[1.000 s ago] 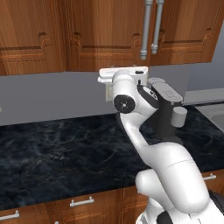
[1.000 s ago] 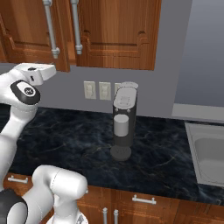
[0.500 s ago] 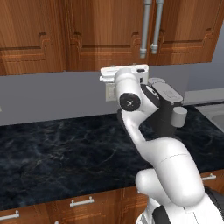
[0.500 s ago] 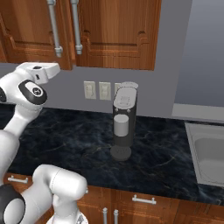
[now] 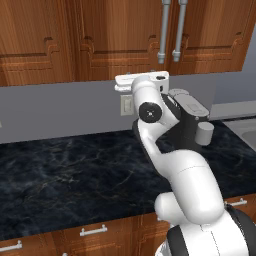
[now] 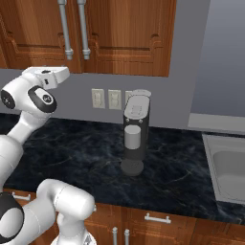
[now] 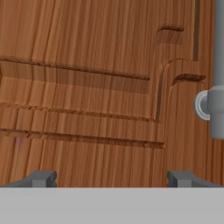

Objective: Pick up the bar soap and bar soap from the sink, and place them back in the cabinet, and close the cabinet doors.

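The arm has swung its hand further right beneath the shut cabinet doors (image 5: 170, 30), so the gripper (image 7: 111, 178), wide open and empty, faces the left door beside its handle (image 7: 216, 70), seemingly after pushing that door shut; no soap is visible.

Even, soft light fills both base views, bright enough everywhere with no harsh glare. The black marble counter (image 6: 72, 143) carries a dull sheen, and a faint shadow pools under the coffee machine (image 6: 134, 134). Edges stay crisp, no lens bending. Up close in the hand view, the cabinet doors (image 7: 87, 87) turn slightly blurry, grain smeared.
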